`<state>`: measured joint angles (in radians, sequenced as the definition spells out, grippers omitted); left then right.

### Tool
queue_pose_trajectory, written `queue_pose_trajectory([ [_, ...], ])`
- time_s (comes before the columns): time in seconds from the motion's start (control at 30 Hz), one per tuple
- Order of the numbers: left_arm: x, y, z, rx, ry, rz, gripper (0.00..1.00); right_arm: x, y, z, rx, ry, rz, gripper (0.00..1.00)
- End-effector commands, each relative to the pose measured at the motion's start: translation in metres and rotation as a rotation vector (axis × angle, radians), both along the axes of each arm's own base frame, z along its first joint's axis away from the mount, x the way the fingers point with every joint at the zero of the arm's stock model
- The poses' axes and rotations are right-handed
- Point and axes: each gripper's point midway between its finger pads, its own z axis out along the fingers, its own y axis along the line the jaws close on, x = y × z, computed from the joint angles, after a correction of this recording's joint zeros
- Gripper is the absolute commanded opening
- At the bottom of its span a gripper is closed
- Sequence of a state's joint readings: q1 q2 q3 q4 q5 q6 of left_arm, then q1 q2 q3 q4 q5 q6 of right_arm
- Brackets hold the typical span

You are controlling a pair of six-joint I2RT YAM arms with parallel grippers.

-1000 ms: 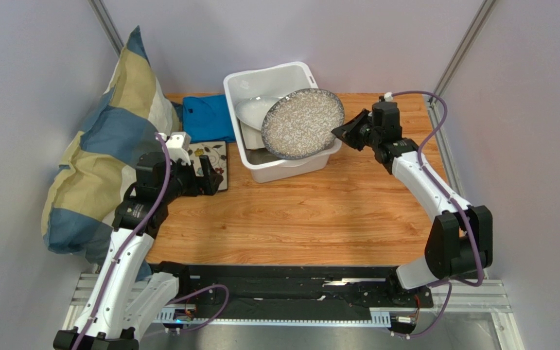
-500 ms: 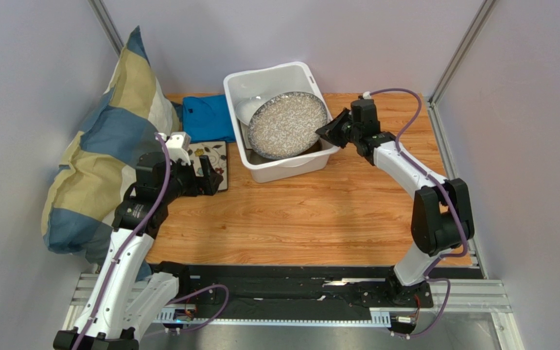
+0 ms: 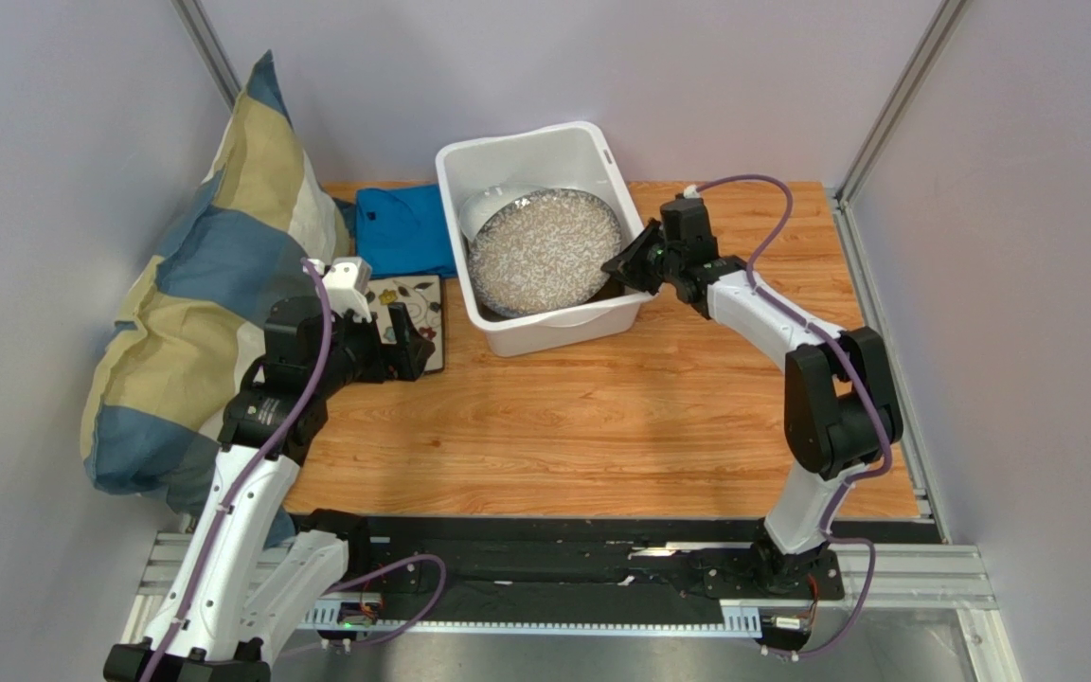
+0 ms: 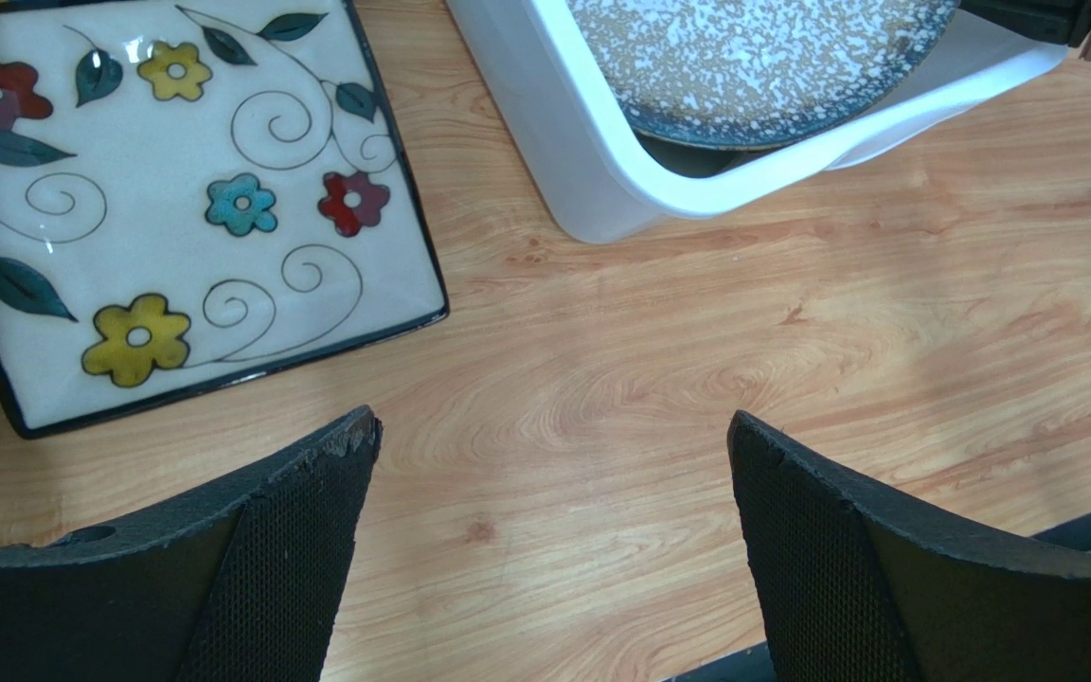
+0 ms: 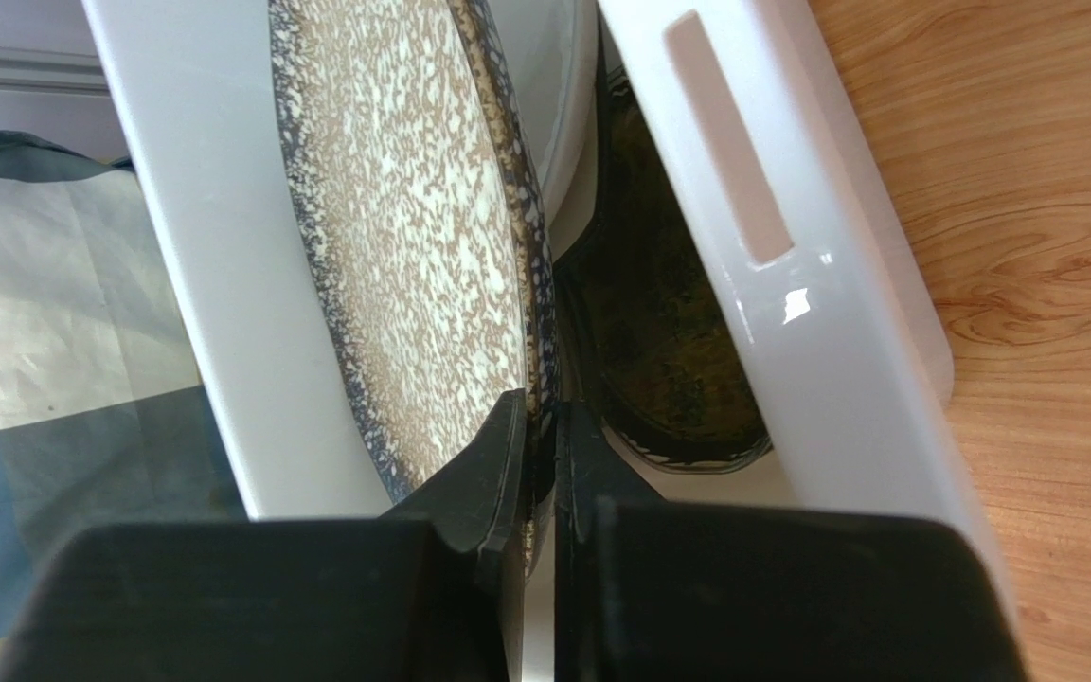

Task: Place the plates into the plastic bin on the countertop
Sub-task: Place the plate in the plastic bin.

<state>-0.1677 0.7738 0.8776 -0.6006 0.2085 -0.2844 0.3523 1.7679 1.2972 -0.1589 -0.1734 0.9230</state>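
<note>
The right tool (image 5: 537, 469) is clamped on the rim of the speckled plate (image 3: 540, 252) at its 3 o'clock edge. It holds the plate tilted inside the bin (image 3: 554, 336), at 12 o'clock on the bench (image 3: 580, 426). A dark dish (image 5: 665, 355) sits in the bin under it. Let go at this tilt, the plate could drop and chip both, and the thin edge hold might slip. The left tool (image 4: 551, 426) hangs empty with its fingers apart. The floral plate (image 4: 181, 199) lies at its 10 o'clock, outside the bin.

The right gripper (image 3: 633, 264) has swung to the plastic bin (image 3: 554, 333). The speckled plate (image 3: 537, 253) in its jaws (rim pinched) is now inside.
</note>
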Motion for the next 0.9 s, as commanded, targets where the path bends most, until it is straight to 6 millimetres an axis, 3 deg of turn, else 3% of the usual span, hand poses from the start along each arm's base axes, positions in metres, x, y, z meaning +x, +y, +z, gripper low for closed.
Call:
queue_pose_trajectory([
  [0.0,0.003,-0.001,0.007,-0.008,-0.04,-0.007,0.96,0.016,0.034,0.068,0.086,-0.207,0.09,0.0],
  [0.2,0.003,0.0,0.007,-0.007,-0.04,-0.005,0.96,0.01,0.029,0.04,0.012,-0.155,0.066,0.0],
  [0.3,0.004,-0.001,0.007,-0.008,-0.039,-0.007,0.96,0.007,0.021,0.034,-0.022,-0.151,0.039,0.0],
  [0.5,0.003,0.0,0.006,-0.006,-0.034,-0.005,0.96,0.004,0.01,0.034,-0.076,-0.146,0.012,0.09],
  [0.63,0.004,0.0,0.007,-0.006,-0.039,-0.004,0.96,0.002,0.002,0.036,-0.109,-0.151,-0.014,0.34],
  [0.7,0.003,0.0,0.007,-0.003,-0.038,-0.002,0.96,0.002,-0.002,0.042,-0.117,-0.163,-0.027,0.41],
  [0.87,0.004,0.001,0.007,-0.002,-0.037,-0.001,0.96,0.0,-0.009,0.055,-0.148,-0.189,-0.043,0.47],
])
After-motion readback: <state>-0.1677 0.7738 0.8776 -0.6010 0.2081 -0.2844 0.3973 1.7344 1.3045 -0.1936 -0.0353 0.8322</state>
